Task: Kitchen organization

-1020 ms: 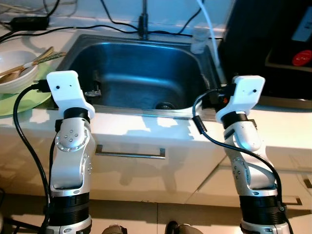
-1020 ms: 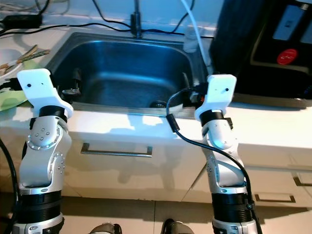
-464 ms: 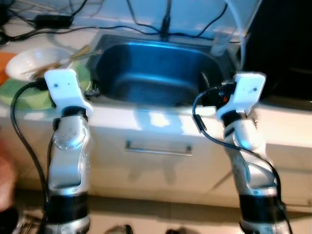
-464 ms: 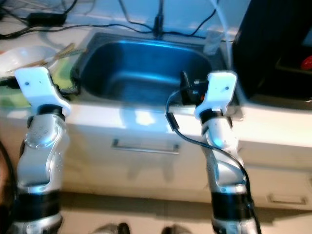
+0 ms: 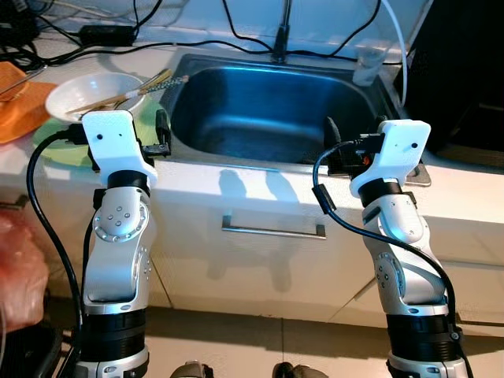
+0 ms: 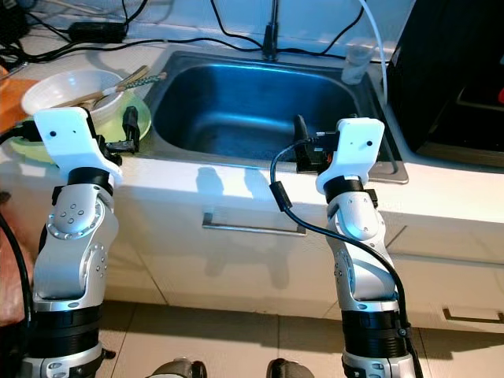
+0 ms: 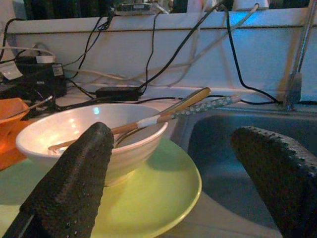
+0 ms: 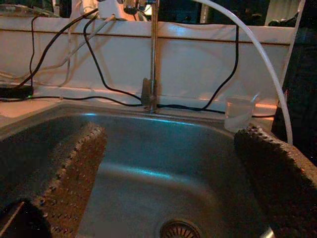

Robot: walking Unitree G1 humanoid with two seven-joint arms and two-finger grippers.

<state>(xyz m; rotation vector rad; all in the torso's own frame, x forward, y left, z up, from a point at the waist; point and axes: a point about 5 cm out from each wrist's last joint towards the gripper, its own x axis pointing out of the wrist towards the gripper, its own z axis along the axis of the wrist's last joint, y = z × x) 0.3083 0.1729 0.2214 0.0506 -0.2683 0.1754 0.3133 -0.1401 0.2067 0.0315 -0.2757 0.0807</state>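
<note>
The white ceramic bowl (image 7: 94,134), holding gold-handled utensils (image 7: 163,113), is sitting on a lime-green round plate (image 7: 163,193) at the tabletop's left edge, beside the stainless steel sink (image 5: 276,110). The left gripper (image 7: 183,178) is being held before it, jaws apart. The bowl's rim should probably be straddled squarely, utensils avoided. The right gripper (image 8: 168,178) is being held over the sink, jaws apart.

We see black cables (image 5: 197,41) trailing along the counter behind the sink, a white hose (image 8: 257,54) arching past the faucet (image 8: 153,54), and a drawer handle (image 5: 272,230) on the cabinet front below.
</note>
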